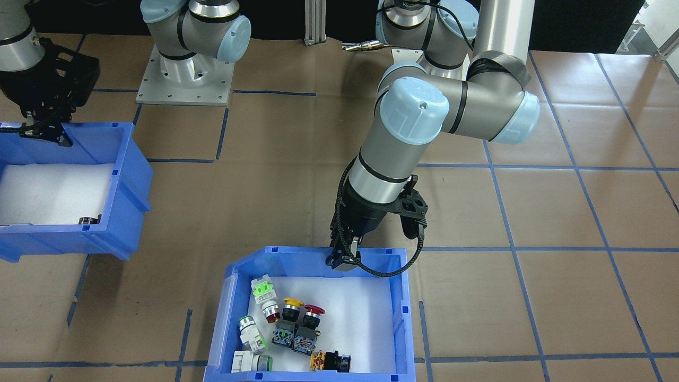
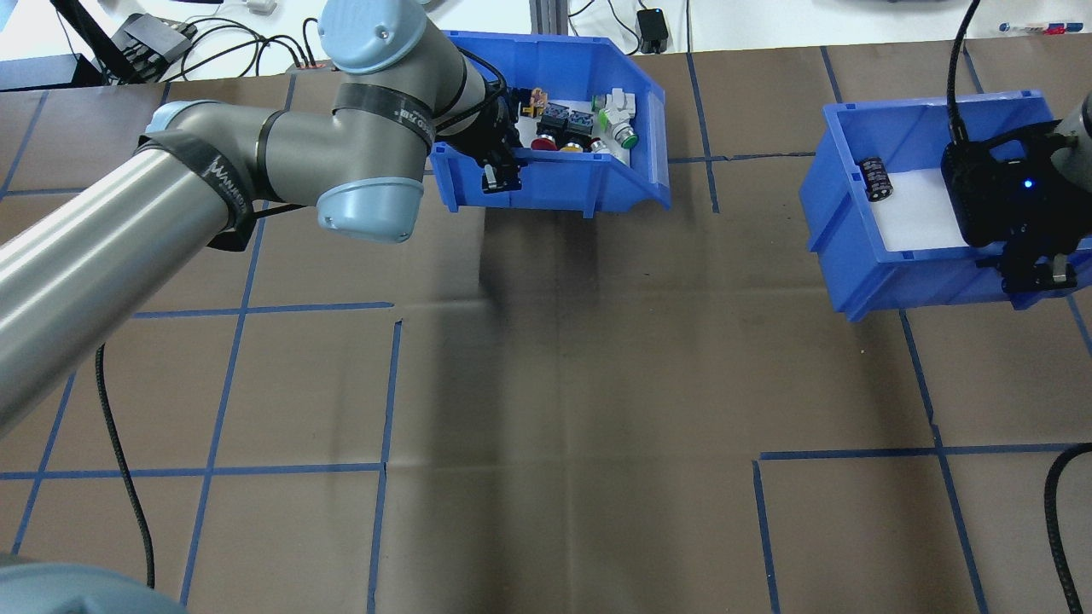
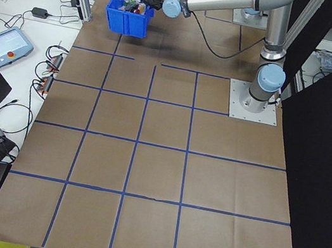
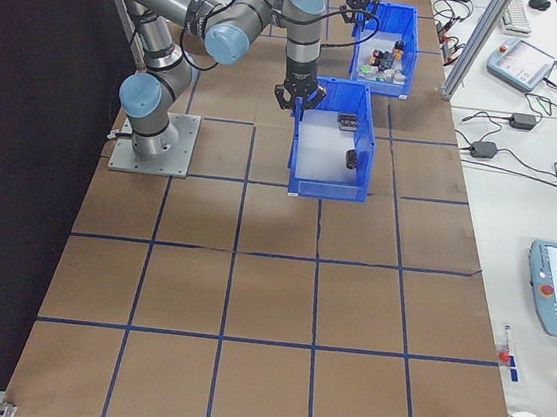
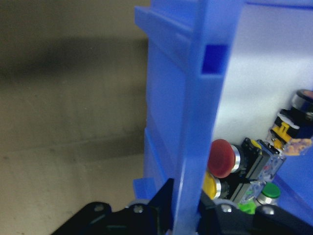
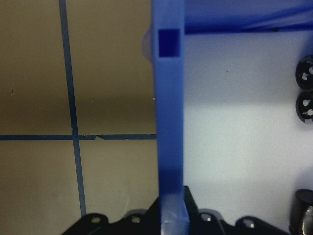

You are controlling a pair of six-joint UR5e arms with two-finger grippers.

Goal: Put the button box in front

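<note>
The button box (image 2: pixel 589 183) is held at twelve o'clock above the table (image 2: pixel 563 384) in the overhead view. The left gripper (image 2: pixel 499 170) has its jaws clamped over the box's near wall. The right gripper (image 2: pixel 1036 273) likewise pinches the other bin (image 2: pixel 887 256) at two o'clock. Stiff plastic, probably light, but the loose switches (image 1: pixel 289 326) can roll on a tilt; a rim pinch suits it, kept level.
</note>
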